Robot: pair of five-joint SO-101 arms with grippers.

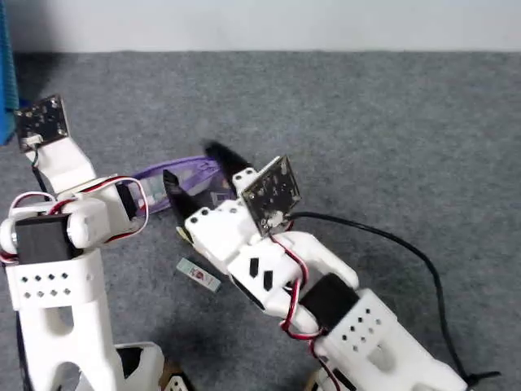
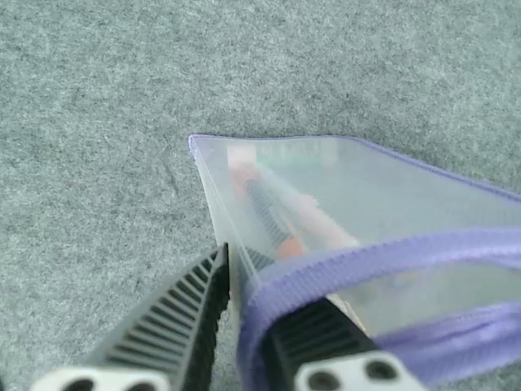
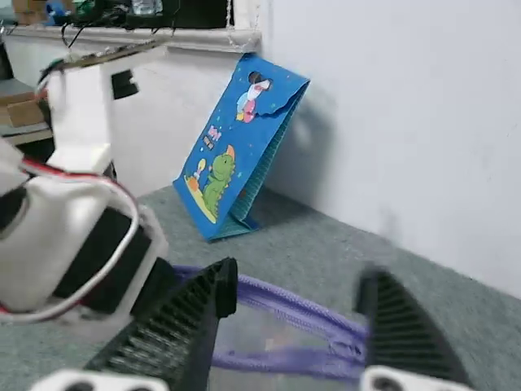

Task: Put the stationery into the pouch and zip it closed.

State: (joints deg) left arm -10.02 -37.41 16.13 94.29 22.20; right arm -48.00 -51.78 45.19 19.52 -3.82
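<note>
Left gripper [image 2: 240, 261] jaws pinch the pouch [image 1: 183, 173] rim, left of centre in the high view. Right gripper [image 3: 297, 301] jaws gape over it. Zipping now would likely strand the loose stationery piece [image 1: 199, 274] on the bench [image 1: 407, 122].

Grey carpet [image 1: 391, 122] covered the table, a white wall [image 1: 269, 23] ran along twelve o'clock, and a blue bag [image 3: 240, 151] leaned at ten.

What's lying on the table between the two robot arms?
A small rectangular stationery piece lies there on the grey table, in the high view.
</note>
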